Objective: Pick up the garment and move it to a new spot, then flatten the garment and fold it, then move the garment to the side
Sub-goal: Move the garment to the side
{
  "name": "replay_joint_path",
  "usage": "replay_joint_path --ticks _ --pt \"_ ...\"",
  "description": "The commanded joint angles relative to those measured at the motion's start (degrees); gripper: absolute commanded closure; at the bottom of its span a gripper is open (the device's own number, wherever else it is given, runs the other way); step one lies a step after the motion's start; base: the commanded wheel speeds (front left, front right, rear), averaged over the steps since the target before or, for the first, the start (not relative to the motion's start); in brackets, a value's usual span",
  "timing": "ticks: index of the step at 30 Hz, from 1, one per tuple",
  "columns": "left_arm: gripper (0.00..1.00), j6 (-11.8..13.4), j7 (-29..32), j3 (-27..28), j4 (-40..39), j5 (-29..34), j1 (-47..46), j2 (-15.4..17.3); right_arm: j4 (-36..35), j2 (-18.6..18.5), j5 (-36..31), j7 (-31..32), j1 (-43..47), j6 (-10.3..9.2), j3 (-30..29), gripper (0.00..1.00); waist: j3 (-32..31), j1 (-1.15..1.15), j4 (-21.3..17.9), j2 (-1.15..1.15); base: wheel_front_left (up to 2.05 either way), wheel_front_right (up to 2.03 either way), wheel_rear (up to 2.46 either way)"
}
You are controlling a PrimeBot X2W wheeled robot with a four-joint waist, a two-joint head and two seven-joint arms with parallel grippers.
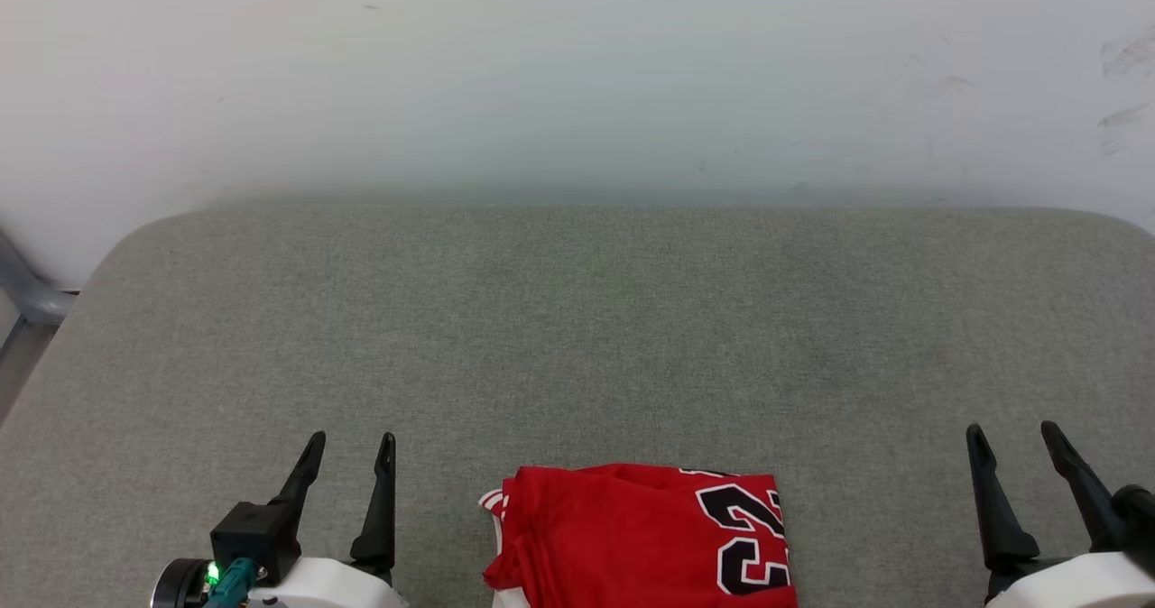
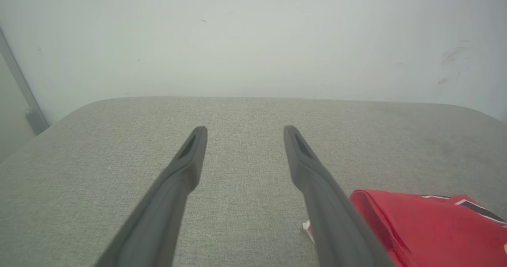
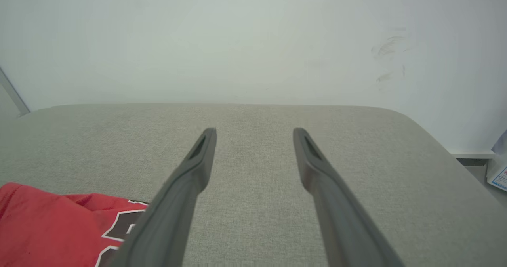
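Note:
The garment (image 1: 641, 540), a bright red jersey with white trim and black white-outlined numerals, lies folded in a compact bundle at the near edge of the grey surface, between my two arms. My left gripper (image 1: 352, 446) stands open to its left, apart from it, nothing between its fingers. My right gripper (image 1: 1015, 437) stands open well to its right, also holding nothing. The left wrist view has the garment (image 2: 427, 227) at lower right beside my left gripper (image 2: 244, 130). In the right wrist view the garment (image 3: 59, 227) sits at lower left of my right gripper (image 3: 255, 132).
A grey fabric-covered table (image 1: 577, 337) with rounded far corners stands against a pale wall (image 1: 577, 67). A grey metal frame piece (image 1: 27, 297) rises at the far left. Some papers (image 3: 500, 172) lie beyond the table's right edge.

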Motion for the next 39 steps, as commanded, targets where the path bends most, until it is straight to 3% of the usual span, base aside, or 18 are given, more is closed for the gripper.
replay_joint_path --ticks 1,6,11,18,25,33,34,35,36,39 --pt "0.0 0.1 -0.25 0.03 -0.25 -0.09 -0.07 -0.11 0.08 0.04 0.77 1.15 0.36 -0.03 -0.72 0.0 0.17 0.0 0.12 0.0 0.0 0.0 0.0" --pt "0.0 -0.25 -0.25 -0.19 -0.51 0.55 -1.64 -0.59 3.53 -2.2 5.04 6.86 0.58 -0.03 -2.3 0.0 1.27 0.0 1.26 0.0 0.0 0.0 0.0" --pt "0.0 -0.78 -0.2 0.29 -1.1 1.09 -3.09 -1.88 7.97 -6.62 12.61 16.65 0.4 -0.03 -1.44 0.0 3.66 0.0 3.36 0.0 0.0 0.0 0.0" --pt "0.0 -1.81 -0.19 1.45 -1.45 2.27 -4.94 -4.27 10.48 -9.95 26.35 27.81 -1.58 -0.02 6.34 0.0 7.14 0.0 6.65 0.0 0.0 0.0 0.0" --pt "0.0 -3.36 -0.19 2.7 -0.69 3.67 -6.38 -5.95 13.6 -10.21 38.45 31.96 -4.5 -0.02 12.97 0.0 9.54 0.0 9.17 0.0 0.0 0.0 0.0" --pt "0.0 -4.84 -0.19 4.25 0.04 5.07 -7.4 -7.16 20.22 -10.46 41.63 33.6 -7.36 -0.07 18.96 0.0 11.37 0.0 10.45 0.0 0.0 0.0 0.0" --pt "0.0 -5.01 -0.19 4.47 0.09 5.26 -7.4 -7.25 20.76 -10.58 41.78 33.92 -7.67 -0.08 19.6 0.4 11.46 0.0 10.47 0.0 0.0 0.0 0.0" --pt "0.0 -5.11 -0.19 4.69 0.25 5.34 -7.41 -7.34 21.27 -10.75 41.87 33.82 -8.11 -0.08 20.17 0.73 11.53 0.0 10.48 0.0 0.0 0.0 0.0" --pt "0.0 -5.2 -0.19 4.85 0.46 5.57 -7.39 -7.4 21.59 -10.95 41.78 33.49 -8.49 -0.08 20.69 1.0 11.52 0.0 10.46 0.0 0.0 0.0 0.0" --pt "0.0 -5.34 -0.19 5.13 0.79 5.81 -7.22 -7.56 21.69 -11.07 41.87 32.77 -9.36 -0.07 21.61 1.0 11.19 0.0 10.36 0.0 0.0 0.0 0.0"
